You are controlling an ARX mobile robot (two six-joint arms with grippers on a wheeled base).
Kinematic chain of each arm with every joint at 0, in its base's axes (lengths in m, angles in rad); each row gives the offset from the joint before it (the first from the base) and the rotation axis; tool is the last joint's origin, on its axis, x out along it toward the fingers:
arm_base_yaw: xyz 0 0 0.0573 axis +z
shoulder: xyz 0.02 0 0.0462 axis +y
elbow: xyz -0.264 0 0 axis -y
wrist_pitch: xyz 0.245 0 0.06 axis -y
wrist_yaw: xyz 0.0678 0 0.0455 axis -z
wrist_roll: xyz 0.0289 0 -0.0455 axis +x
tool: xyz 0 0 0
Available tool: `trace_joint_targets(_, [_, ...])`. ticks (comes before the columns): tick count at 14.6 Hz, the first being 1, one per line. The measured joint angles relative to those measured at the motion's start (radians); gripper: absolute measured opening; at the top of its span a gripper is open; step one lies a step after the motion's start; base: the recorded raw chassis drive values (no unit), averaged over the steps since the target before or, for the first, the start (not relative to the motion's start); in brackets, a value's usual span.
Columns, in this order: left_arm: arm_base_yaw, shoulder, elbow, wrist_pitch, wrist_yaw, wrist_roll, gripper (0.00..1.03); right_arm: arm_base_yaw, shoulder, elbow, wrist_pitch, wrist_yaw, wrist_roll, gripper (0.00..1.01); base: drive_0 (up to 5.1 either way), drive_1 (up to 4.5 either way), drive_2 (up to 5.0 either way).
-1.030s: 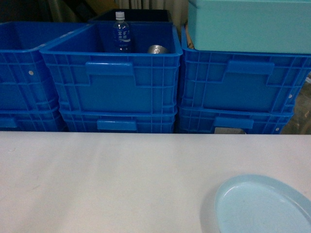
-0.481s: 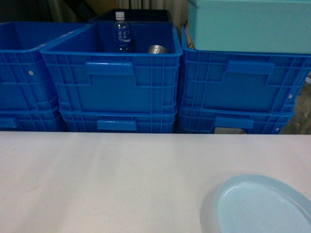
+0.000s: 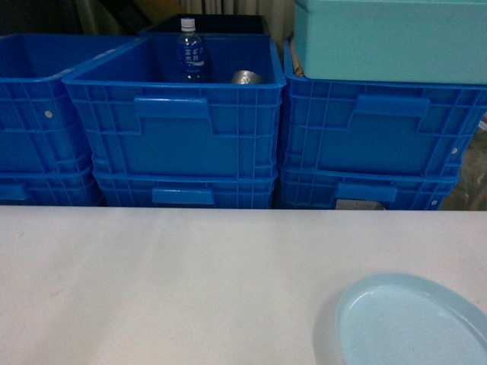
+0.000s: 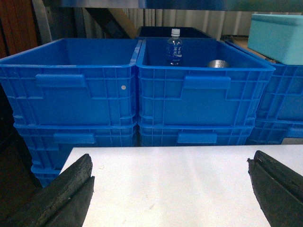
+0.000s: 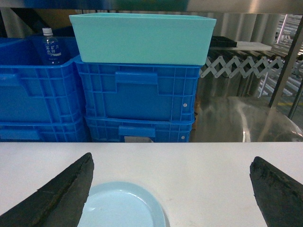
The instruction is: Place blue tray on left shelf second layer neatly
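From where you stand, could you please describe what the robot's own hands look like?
Only the fingers show, in the wrist views. The left hand and right hand each have two black, wedge-shaped fingers with a rough, matte surface. No cables, markings or arm bodies are visible.

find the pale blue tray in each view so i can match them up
Head: the blue tray lies at the bottom right on the white table, cut by the frame edge.
Left wrist: not in view.
Right wrist: bottom left of centre, beside the left fingertip of the open right gripper.
Shared landmark: the turquoise box atop the blue crates.
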Motion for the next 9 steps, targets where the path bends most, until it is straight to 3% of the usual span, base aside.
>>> trace_joint_targets(3, [0.000, 0.000, 0.000, 0.000, 0.000, 0.000, 0.98, 0.000, 0.000, 0.000, 0.000, 0.000, 0.000, 0.98, 0.0, 0.00, 0.0])
trace_joint_targets(4, [0.000, 0.000, 0.000, 0.000, 0.000, 0.000, 0.98, 0.037, 0.020, 0.012, -0.056, 0.106, 0.032, 0.98, 0.0, 0.00, 0.0])
trace_joint_targets(5, [0.000, 0.000, 0.000, -0.001, -0.003, 0.000, 0.98, 0.151, 0.145, 0.034, -0.061, 0.305, 0.116, 0.98, 0.0, 0.00, 0.0])
trace_joint_targets(6, [0.000, 0.000, 0.000, 0.000, 0.002, 0.000, 0.98, 0.161, 0.247, 0.047, -0.004, 0.329, 0.186, 0.98, 0.0, 0.00, 0.0])
trace_joint_targets(7, [0.000, 0.000, 0.000, 0.002, -0.001, 0.000, 0.98, 0.122, 0.357, 0.076, 0.077, 0.316, 0.235, 0.98, 0.0, 0.00, 0.0])
trace_joint_targets(8, [0.001, 0.000, 0.000, 0.000, 0.000, 0.000, 0.98, 0.061, 0.550, 0.162, 0.202, 0.212, 0.274, 0.98, 0.0, 0.00, 0.0])
trace_joint_targets(9, [0.000, 0.000, 0.000, 0.000, 0.000, 0.000, 0.98, -0.014, 0.887, 0.376, 0.212, -0.048, 0.300, 0.98, 0.0, 0.00, 0.0])
